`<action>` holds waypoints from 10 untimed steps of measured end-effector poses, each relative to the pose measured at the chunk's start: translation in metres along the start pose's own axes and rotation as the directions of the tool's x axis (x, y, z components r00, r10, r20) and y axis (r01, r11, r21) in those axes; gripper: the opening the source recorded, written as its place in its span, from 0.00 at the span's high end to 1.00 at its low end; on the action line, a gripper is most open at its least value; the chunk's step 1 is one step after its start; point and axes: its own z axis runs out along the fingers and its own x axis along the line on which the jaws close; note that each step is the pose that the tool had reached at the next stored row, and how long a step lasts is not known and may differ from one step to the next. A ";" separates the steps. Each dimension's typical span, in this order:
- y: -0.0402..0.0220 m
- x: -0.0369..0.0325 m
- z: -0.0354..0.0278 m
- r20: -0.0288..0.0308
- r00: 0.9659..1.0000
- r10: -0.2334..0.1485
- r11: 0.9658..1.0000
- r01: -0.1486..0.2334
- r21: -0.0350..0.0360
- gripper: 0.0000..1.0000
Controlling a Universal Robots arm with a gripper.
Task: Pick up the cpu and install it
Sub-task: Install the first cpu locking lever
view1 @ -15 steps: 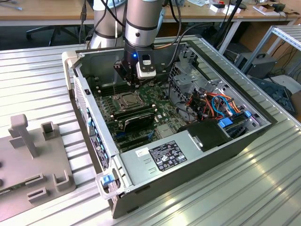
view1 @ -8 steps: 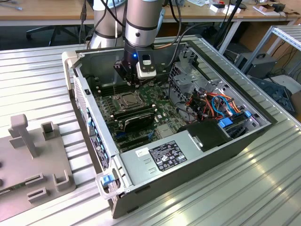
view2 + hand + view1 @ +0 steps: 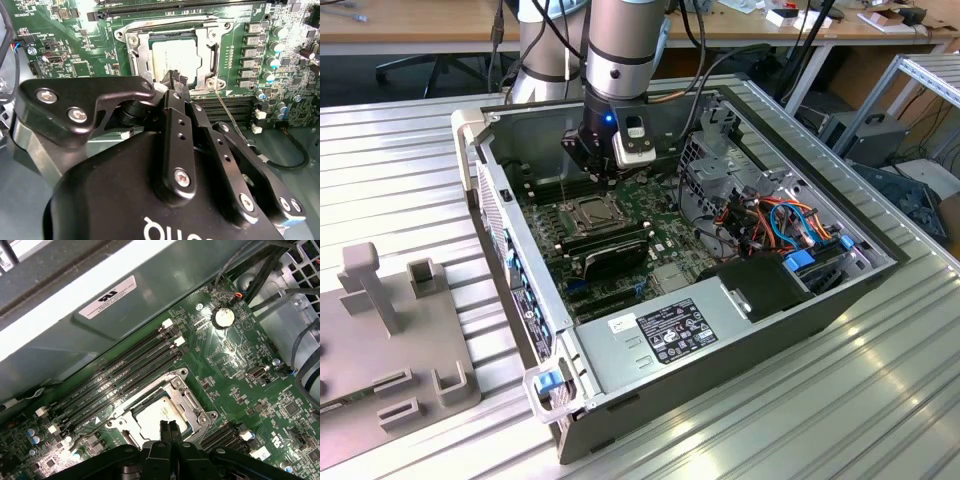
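The cpu [image 3: 175, 55] is a flat silver-grey square lying level inside the motherboard's socket [image 3: 131, 50], whose metal frame stands open around it. It also shows in the first wrist view, cpu [image 3: 152, 420], and in the exterior view, cpu [image 3: 592, 212]. My gripper [image 3: 168, 429] hangs just above one edge of the chip, its two black fingertips pressed together with nothing between them. In the second wrist view the gripper [image 3: 176, 81] tips sit over the chip's near edge. In the exterior view the gripper [image 3: 590, 165] is low inside the open computer case [image 3: 480, 190].
A thin socket lever [image 3: 226, 114] sticks up beside the socket. Memory slots [image 3: 120, 375] run along one side. A power supply [image 3: 665, 330], coloured cables [image 3: 790, 225] and a drive cage [image 3: 720, 150] crowd the case. A grey fixture [image 3: 390, 320] lies at the exterior view's left.
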 end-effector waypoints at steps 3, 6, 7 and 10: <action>0.0000 0.0000 0.0000 0.000 1.000 -0.006 1.000 0.006 0.000 0.89; 0.0000 0.0000 0.0000 -0.001 0.998 -0.067 0.998 0.067 -0.002 0.89; 0.0000 0.0000 0.0000 -0.001 0.996 -0.086 0.996 0.086 -0.003 0.89; 0.0000 0.0000 0.0001 -0.002 0.986 -0.169 0.986 0.169 -0.005 0.89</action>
